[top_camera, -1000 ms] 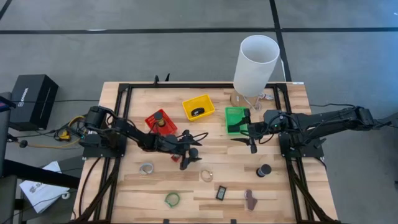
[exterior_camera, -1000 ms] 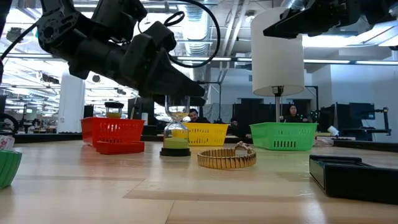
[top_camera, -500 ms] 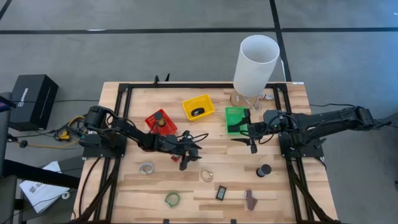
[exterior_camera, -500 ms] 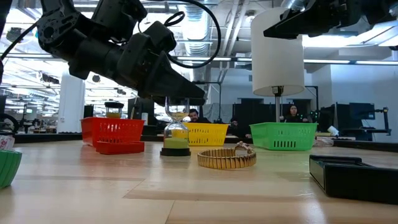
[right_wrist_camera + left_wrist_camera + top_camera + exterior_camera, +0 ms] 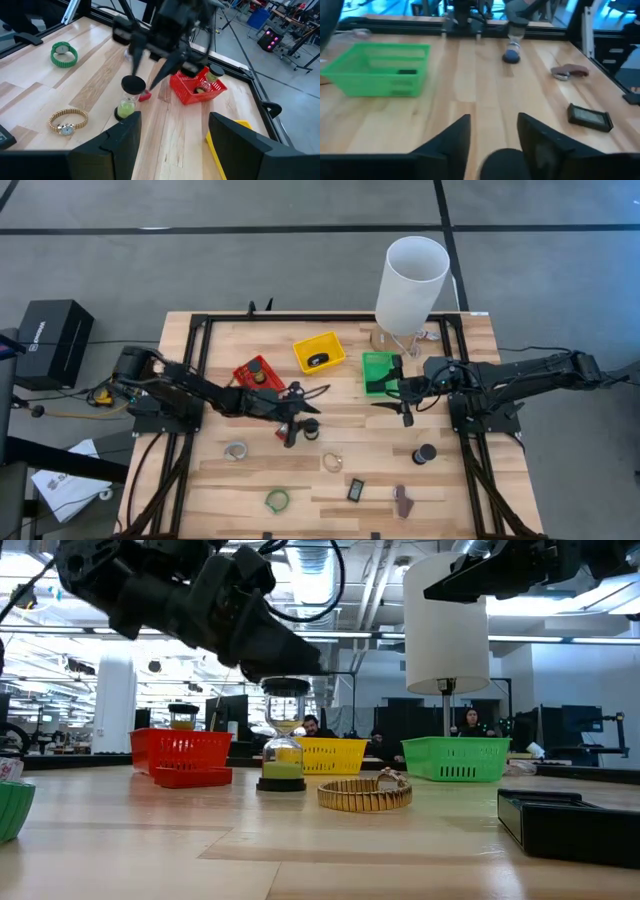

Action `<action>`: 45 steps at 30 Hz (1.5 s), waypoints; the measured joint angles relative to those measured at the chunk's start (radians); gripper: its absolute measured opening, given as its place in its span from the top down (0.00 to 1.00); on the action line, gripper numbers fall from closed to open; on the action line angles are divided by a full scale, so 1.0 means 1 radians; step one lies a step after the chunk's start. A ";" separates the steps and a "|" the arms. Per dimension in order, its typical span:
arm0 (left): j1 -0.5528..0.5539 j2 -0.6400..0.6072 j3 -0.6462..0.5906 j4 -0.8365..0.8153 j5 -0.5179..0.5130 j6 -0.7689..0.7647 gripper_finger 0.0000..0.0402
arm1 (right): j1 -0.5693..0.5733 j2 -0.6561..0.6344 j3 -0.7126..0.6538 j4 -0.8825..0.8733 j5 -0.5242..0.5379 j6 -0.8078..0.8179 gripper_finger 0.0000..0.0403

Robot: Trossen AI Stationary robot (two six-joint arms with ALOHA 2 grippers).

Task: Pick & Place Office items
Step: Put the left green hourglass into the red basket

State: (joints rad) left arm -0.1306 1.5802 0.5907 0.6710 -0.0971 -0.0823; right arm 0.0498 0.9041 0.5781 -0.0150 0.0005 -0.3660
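We log the left gripper at mid-table by the hourglass, its 2 fingers raised above the black top cap, clear of it. The hourglass stands upright on the table, near the red bin. The right gripper hangs beside the green bin, fingers spread, holding nothing.
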 joint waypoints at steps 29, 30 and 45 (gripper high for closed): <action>-0.042 0.152 0.001 0.057 -0.008 -0.027 0.11 | 0.000 0.000 0.000 0.000 0.000 0.000 0.45; -0.042 0.156 0.001 0.056 -0.020 -0.027 0.12 | 0.000 0.000 0.000 0.000 0.000 0.000 0.45; -0.031 0.157 0.001 0.071 -0.001 -0.004 0.46 | 0.000 0.000 0.000 0.000 0.000 0.000 0.45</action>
State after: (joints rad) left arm -0.1612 1.7374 0.5915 0.7421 -0.0984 -0.0861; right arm 0.0498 0.9046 0.5781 -0.0147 0.0002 -0.3660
